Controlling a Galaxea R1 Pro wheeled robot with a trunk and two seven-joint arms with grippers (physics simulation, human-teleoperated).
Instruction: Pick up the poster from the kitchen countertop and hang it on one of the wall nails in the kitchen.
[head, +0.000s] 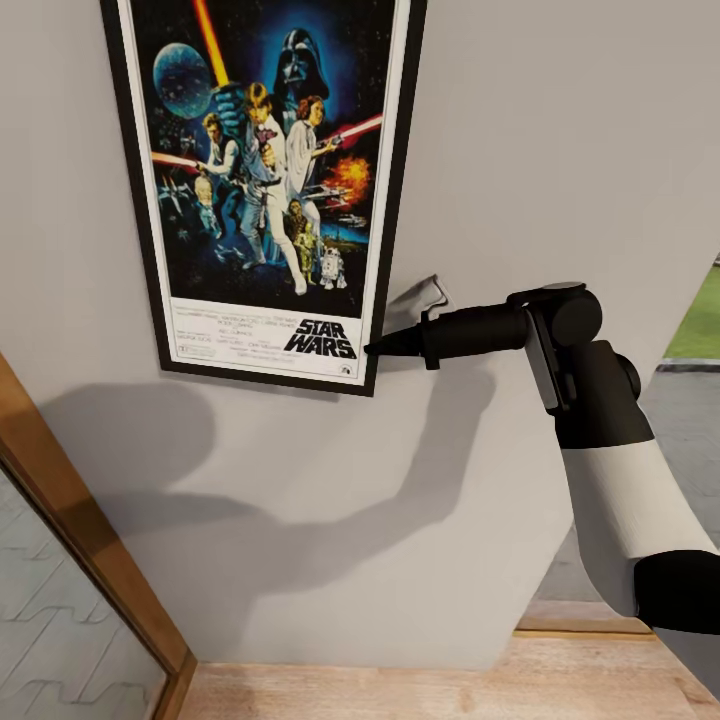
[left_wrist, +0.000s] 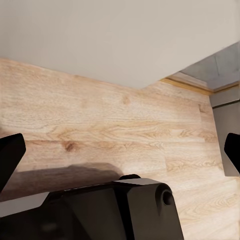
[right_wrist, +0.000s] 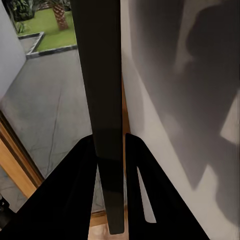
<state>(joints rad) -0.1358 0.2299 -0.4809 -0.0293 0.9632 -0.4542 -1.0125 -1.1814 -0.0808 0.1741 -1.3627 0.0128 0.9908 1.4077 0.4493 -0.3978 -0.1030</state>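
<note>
1. Grey plaster wall (head: 560, 150) fills most of the head view, with pale wood flooring (head: 420, 690) at its foot and a wood-framed glass panel (head: 60, 620) at the lower left.

2. On that wall the poster (head: 262, 180) stands upright and slightly tilted, its top cut off by the edge of the view, so whether it already sits on a nail cannot be told.

3. At the poster's lower right edge, the right gripper (head: 385, 347) reaches in from the side with its fingers closed on the black frame. The right wrist view bears this out: the frame's dark edge (right_wrist: 102, 100) runs straight between the two fingers, beside the wall.

4. Open and holding nothing, the left gripper (left_wrist: 120, 150) hangs over the floor, its fingertips showing well apart at either side of the left wrist view.

5. My reading is that the step in hand is seating the poster on its nail and then letting go.

6. To do it well, keep the frame flat against the wall while settling it, so that it does not swing outward.

7. Lower only slightly and watch for the weight to be taken up before opening the fingers.

8. Because the hold is low and to one side, a sudden release could let the poster pivot or slide; opening slowly and drawing the gripper away sideways along the wall seems safest.

9. A grey patch (head: 415, 300) shows on the wall just beside the poster's lower right corner; what it is cannot be told.
</note>
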